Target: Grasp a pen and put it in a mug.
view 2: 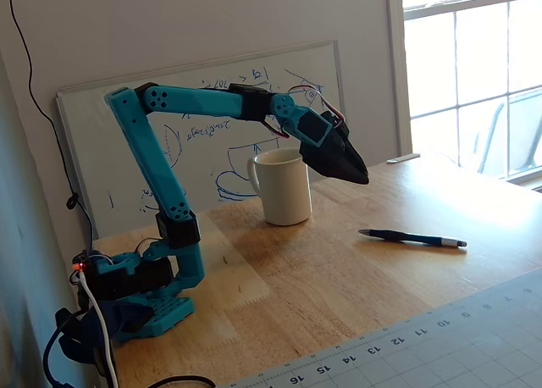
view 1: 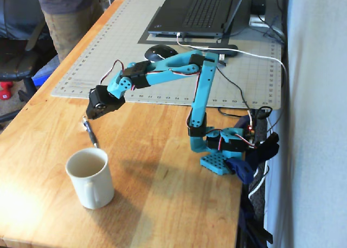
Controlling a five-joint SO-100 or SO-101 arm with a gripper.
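The dark pen (view 1: pixel 90 132) lies flat on the wooden table, just behind the off-white mug (view 1: pixel 91 178) in a fixed view. In the other fixed view the pen (view 2: pixel 412 237) lies to the right of the mug (view 2: pixel 284 186), its silvery tip pointing right. My gripper (view 1: pixel 90 116) hangs in the air just above the pen's far end and touches nothing. From the side, the gripper (view 2: pixel 362 178) shows as one dark wedge pointing down toward the pen, so the gap between its jaws is hidden. The mug stands upright.
A grey cutting mat (view 1: pixel 108 47) covers the far part of the table, with a laptop (view 1: pixel 198 10) and a black mouse (view 1: pixel 157 53) on it. The arm's base (view 1: pixel 222 148) is clamped at the table's right edge. A whiteboard (view 2: pixel 212 117) leans behind the mug. A person (view 1: pixel 59 10) stands at far left.
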